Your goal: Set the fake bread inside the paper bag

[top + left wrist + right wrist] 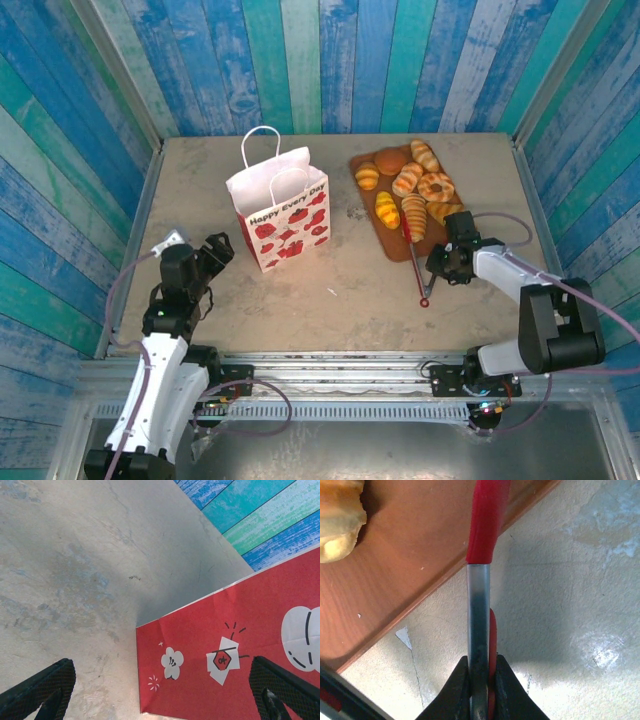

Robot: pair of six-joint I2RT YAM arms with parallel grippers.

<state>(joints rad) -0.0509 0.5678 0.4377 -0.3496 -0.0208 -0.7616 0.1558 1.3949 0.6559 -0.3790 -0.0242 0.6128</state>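
1. Closest to us in the right wrist view, the right gripper (pixel 482 680) has its black fingers clamped tight on the red-handled metal tongs (pixel 479 605). The tongs run up from the jaws across the edge of the brown wooden board (pixel 410 555).
2. From above, we see the right gripper (pixel 437 265) low at the near right corner of the board (pixel 392 242). The tongs (pixel 412 245) lie partly over the board and partly over the grey-beige stone-look table (pixel 200 200).
3. We count about eight pieces of fake bread (pixel 410 185), golden-brown and orange-yellow toy pastries. All of them lie on the board, and one pale piece (pixel 337 520) shows at the wrist view's top left.
4. We find the white paper bag (pixel 285 215), printed with red designs, standing upright left of the board and apart from it. Its mouth is open and its loop handles are up.
5. We see the left gripper (pixel 215 250) near the bag's left side, not touching it. Its fingers (pixel 40 690) are spread wide and hold nothing, and they frame the bag's red-patterned side (pixel 225 665).
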